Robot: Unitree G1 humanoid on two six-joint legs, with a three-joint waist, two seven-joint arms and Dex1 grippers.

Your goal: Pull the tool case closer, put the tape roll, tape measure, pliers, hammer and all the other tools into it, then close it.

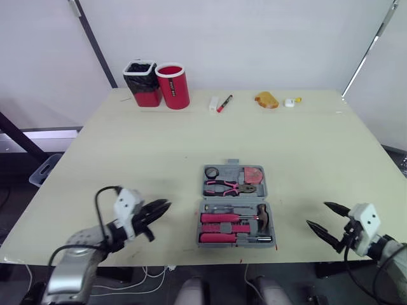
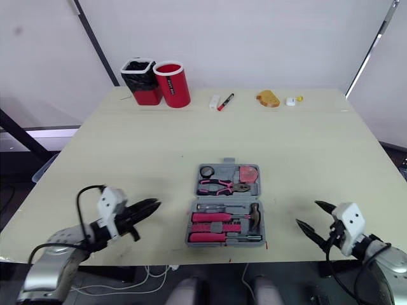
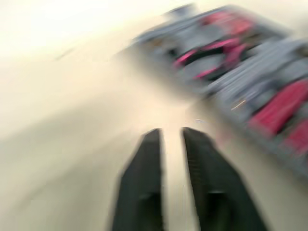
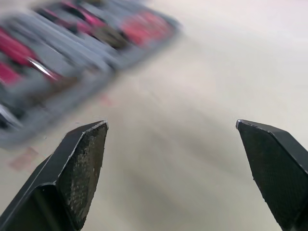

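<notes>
The grey tool case (image 1: 234,199) lies open near the table's front edge, in the middle. Its far half holds a black tape roll (image 1: 212,172), pink-handled pliers (image 1: 222,186) and a red tape measure (image 1: 253,173). The near half holds pink-handled screwdrivers (image 1: 219,218) and a hammer (image 1: 262,216). My left gripper (image 1: 166,204) hovers left of the case, pointing at it, its fingers (image 3: 147,163) almost together with nothing between them. Right of the case, my right gripper (image 1: 317,213) stands wide open and empty; the right wrist view shows the case (image 4: 72,53) beyond it.
At the table's far edge stand a black bin (image 1: 141,82) and a red cup (image 1: 173,86). Further right lie a white piece with a red marker (image 1: 224,103), a yellowish object (image 1: 266,100) and a small white item (image 1: 290,101). Bare tabletop (image 1: 254,136) lies between.
</notes>
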